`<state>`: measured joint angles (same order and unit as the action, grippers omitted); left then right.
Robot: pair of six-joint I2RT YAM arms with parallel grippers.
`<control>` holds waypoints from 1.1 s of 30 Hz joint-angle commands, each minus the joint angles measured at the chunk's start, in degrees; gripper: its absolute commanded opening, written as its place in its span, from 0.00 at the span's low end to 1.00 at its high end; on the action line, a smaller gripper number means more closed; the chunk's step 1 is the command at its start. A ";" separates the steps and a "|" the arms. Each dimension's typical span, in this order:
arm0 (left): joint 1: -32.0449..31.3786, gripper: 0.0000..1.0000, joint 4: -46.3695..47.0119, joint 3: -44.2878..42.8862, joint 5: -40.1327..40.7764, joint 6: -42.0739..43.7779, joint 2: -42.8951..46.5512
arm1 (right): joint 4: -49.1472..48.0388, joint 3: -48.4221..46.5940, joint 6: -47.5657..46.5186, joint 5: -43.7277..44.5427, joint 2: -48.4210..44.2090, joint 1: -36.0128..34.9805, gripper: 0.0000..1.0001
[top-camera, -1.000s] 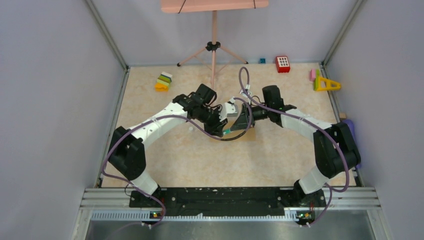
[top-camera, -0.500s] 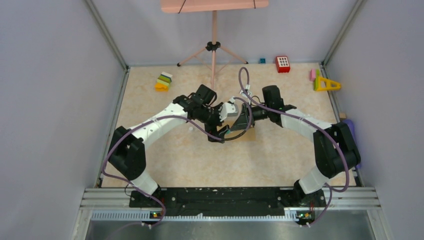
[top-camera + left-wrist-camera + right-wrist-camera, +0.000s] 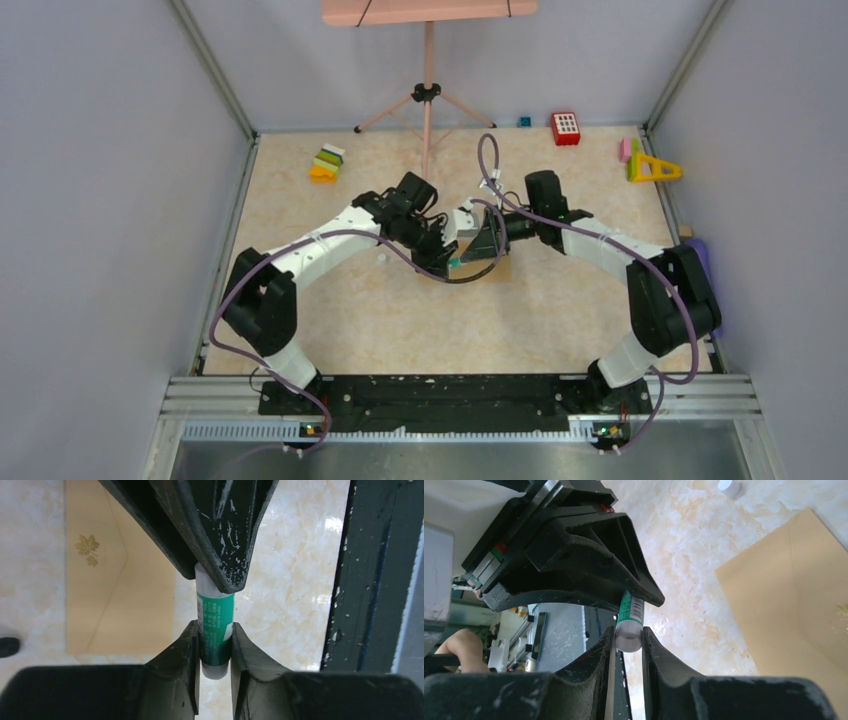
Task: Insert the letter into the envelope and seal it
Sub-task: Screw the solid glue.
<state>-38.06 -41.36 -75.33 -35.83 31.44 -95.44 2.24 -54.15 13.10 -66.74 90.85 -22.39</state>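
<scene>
Green-and-white plastic: one glue stick [image 3: 215,625], a smooth printed cylinder, pinched at one end by the left gripper [image 3: 214,632] and at the other by the right gripper [image 3: 627,635]. Both pairs of fingers are clamped on it above the marbled beige table [image 3: 295,580]. We judge this a handover or a twist, so keep the tube in line, one grip firm, no bending. Brown kraft envelope [image 3: 120,595] — matte, flat, triangular flap creases, leaf mark — lies on the table below the stick. The letter we cannot see. A small white round piece [image 3: 729,486], perhaps the cap, lies apart.
</scene>
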 commanded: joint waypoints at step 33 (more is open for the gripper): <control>4.54 0.00 7.99 0.73 -10.06 -9.99 1.73 | -4.67 3.11 -4.69 -0.79 -14.22 4.17 0.76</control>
<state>-33.82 -46.17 -78.06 -56.95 30.50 -99.70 6.17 -46.54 -11.73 -65.93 72.07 -21.54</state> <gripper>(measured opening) 0.267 0.760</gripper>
